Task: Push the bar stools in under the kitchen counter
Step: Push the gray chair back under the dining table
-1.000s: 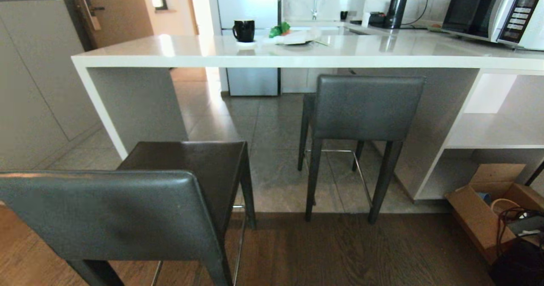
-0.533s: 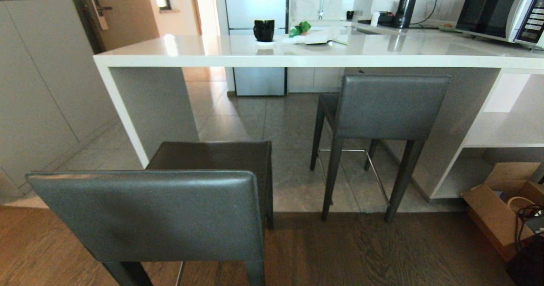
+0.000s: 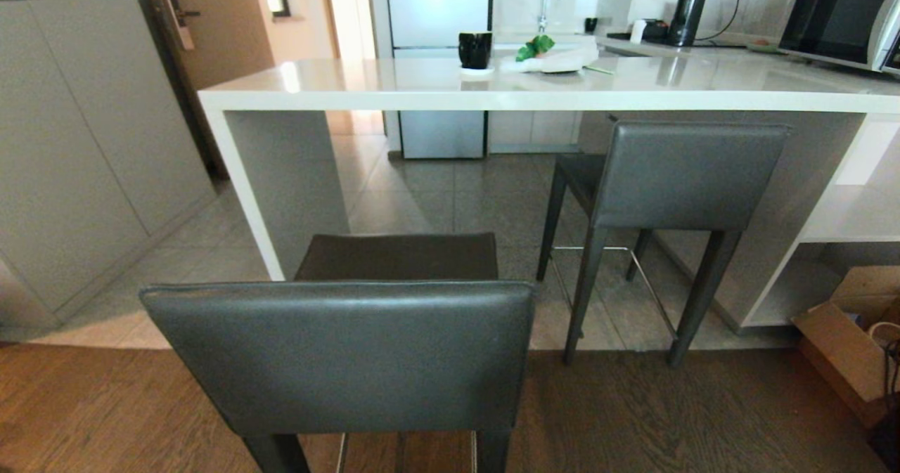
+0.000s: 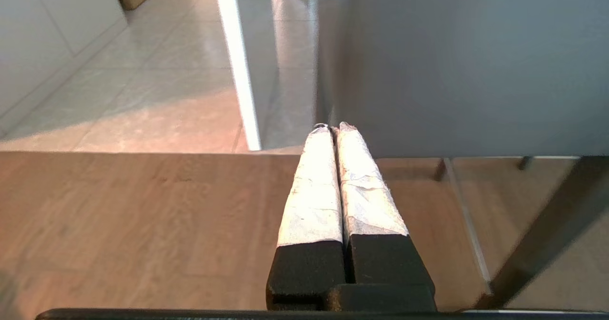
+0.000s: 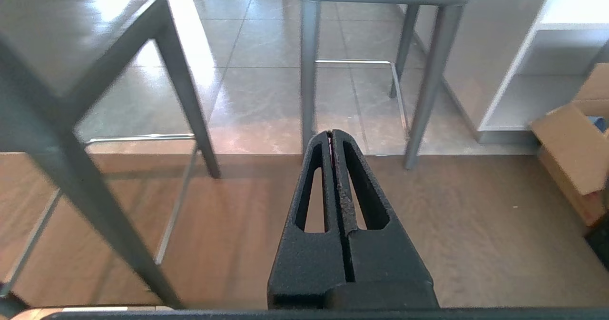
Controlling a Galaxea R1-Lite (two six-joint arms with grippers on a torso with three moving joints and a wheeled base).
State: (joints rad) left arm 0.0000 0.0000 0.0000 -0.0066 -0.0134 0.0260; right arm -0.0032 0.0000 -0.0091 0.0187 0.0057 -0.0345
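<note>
Two dark grey bar stools face the white kitchen counter (image 3: 351,91). The near stool (image 3: 344,357) stands out on the wood floor, with its backrest towards me and its seat short of the counter's left end. The far stool (image 3: 692,174) stands at the right with its seat under the counter top. Neither arm shows in the head view. My left gripper (image 4: 334,127) is shut and empty, low beside the near stool's backrest (image 4: 476,68). My right gripper (image 5: 331,132) is shut and empty, pointing between the near stool (image 5: 62,30) and the far stool's legs (image 5: 308,72).
A grey cabinet (image 3: 77,143) stands at the left. An open cardboard box (image 3: 851,339) lies on the floor at the right. A black mug (image 3: 474,50), a kettle (image 3: 687,8) and a microwave (image 3: 837,13) are on the counter. Wood floor meets tile under the stools.
The whole head view has slid to the right, so the camera has moved leftward. The near stool now sits nearer the picture's middle. Stools and counter keep their places relative to each other.
</note>
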